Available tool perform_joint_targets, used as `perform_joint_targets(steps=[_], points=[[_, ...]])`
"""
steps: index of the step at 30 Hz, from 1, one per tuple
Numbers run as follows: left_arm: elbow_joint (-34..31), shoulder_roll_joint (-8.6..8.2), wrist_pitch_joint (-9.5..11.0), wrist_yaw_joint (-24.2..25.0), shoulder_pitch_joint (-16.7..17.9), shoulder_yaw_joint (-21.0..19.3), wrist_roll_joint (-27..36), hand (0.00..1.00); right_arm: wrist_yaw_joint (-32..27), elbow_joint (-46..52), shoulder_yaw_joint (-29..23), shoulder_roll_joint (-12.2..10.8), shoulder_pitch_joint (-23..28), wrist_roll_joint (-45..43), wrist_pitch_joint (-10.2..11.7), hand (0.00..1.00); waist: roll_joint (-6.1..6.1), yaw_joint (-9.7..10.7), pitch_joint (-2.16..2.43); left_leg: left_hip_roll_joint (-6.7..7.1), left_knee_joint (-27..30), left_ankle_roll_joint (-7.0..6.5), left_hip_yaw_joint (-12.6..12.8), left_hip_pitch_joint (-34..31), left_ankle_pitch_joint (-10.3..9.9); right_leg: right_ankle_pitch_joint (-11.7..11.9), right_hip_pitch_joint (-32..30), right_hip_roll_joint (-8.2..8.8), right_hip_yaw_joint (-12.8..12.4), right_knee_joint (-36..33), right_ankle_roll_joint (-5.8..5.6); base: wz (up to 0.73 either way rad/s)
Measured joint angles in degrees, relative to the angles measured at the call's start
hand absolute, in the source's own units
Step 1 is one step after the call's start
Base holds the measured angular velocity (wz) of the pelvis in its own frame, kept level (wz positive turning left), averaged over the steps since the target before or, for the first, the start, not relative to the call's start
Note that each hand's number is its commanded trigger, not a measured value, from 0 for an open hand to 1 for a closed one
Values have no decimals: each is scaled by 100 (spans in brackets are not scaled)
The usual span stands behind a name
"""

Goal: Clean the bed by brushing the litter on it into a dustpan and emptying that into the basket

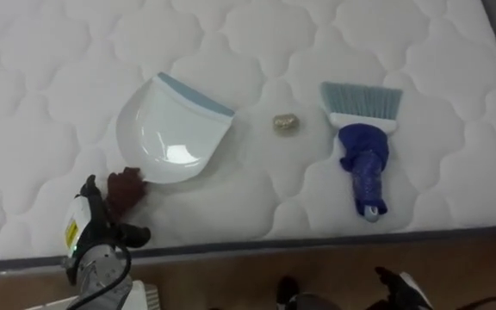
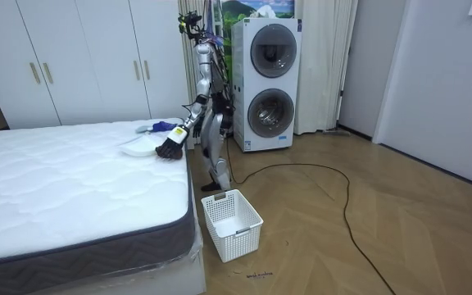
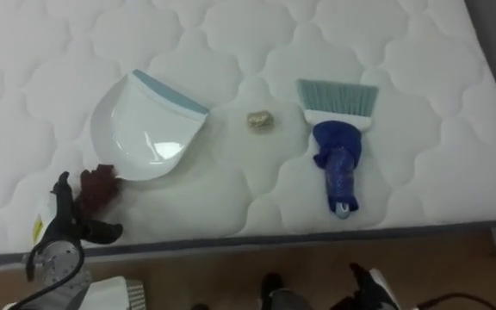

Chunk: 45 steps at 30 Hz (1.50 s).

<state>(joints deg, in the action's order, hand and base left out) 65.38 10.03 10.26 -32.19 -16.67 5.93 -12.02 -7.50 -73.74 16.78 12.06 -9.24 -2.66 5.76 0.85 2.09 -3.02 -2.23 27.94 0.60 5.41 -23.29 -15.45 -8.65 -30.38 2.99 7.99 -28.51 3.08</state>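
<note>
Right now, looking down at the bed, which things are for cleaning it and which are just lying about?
For the job:
white dustpan
blue brush
crumpled scrap, lying between them
mattress
left hand, near the dustpan

Just lying about:
white basket on the floor
stacked washing machines
wardrobe

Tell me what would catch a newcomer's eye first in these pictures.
A white dustpan and a blue hand brush lie apart on the white quilted mattress, with a small crumpled scrap between them. The robot's left hand is at the mattress's near edge, close to the dustpan. A white basket stands on the floor beside the bed.
</note>
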Motion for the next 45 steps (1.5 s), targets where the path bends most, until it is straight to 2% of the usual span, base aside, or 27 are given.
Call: perform_joint_targets(steps=[6, 15, 19, 27, 31, 32, 33, 34, 39, 43, 45], points=[[13, -3, 0, 1, -8, 10, 178, 0, -2, 54, 76, 31, -43, 66, -1, 0, 21, -9, -13, -9, 89, -3, 12, -203, -7, 11, -175, -9, -50, -112, 16, 3], [12, -13, -3, 25, -81, 404, 457, 0, -112, 140, 211, 38, -70, 177, -6, 0, 27, 95, -17, -17, 443, 0, -64, -652, -101, 9, -553, 4, -16, -335, 39, 3], [14, -10, -32, 24, -128, 571, 485, 0, -123, 247, 237, 113, -58, 472, -25, 0, 142, 104, -83, -38, 568, -24, -58, -771, -148, 52, -613, -11, -11, -339, 21, -2], [128, 64, -126, 63, -293, 604, 505, 0, -116, 286, 451, 161, -77, 489, -26, 0, 149, 123, -78, -20, 606, -27, -52, -940, -147, 56, -815, 9, -37, -455, 26, 0], [129, 186, -155, 42, -386, 605, 506, 0, -178, 414, 452, 165, -85, 488, -30, 0, 148, 223, -78, -14, 812, -47, -55, -1186, -174, 16, -1047, 59, -16, -628, 43, 3], [129, 228, -155, 31, -408, 605, 506, 12, -194, 469, 456, 164, -77, 489, -32, 0, 144, 250, -80, -15, 877, -50, -57, -1246, -187, 14, -1101, 63, -14, -649, 45, 4], [129, 239, -155, 31, -414, 605, 506, 72, -201, 471, 458, 163, -74, 490, -32, 0, 144, 254, -80, -17, 903, -53, -57, -1268, -199, 14, -1118, 62, -18, -668, 45, 0], [130, 250, -155, 30, -432, 605, 505, 100, -230, 468, 458, 158, -65, 489, -36, 0, 144, 264, -80, -18, 981, -59, -57, -1306, -222, 8, -1144, 67, -23, -725, 41, 0], [168, 288, -155, -90, -522, 603, 506, 100, -233, 475, 460, 141, -48, 484, -74, 0, 145, 297, -82, -38, 1229, -97, -59, -1450, -303, 3, -1230, 61, -40, -839, 5, -1], [167, 551, -168, -245, -701, 599, 515, 100, -229, 506, 462, 129, -26, 486, -158, 0, 146, 298, -83, -54, 1416, -109, -53, -1641, -345, 46, -1378, 68, -17, -921, -5, -2], [167, 606, -199, -226, -744, 602, 513, 100, -226, 506, 462, 122, -17, 481, -203, 0, 154, 299, -88, -53, 1450, -126, -50, -1664, -356, 58, -1390, 73, -16, -928, -17, 0]])
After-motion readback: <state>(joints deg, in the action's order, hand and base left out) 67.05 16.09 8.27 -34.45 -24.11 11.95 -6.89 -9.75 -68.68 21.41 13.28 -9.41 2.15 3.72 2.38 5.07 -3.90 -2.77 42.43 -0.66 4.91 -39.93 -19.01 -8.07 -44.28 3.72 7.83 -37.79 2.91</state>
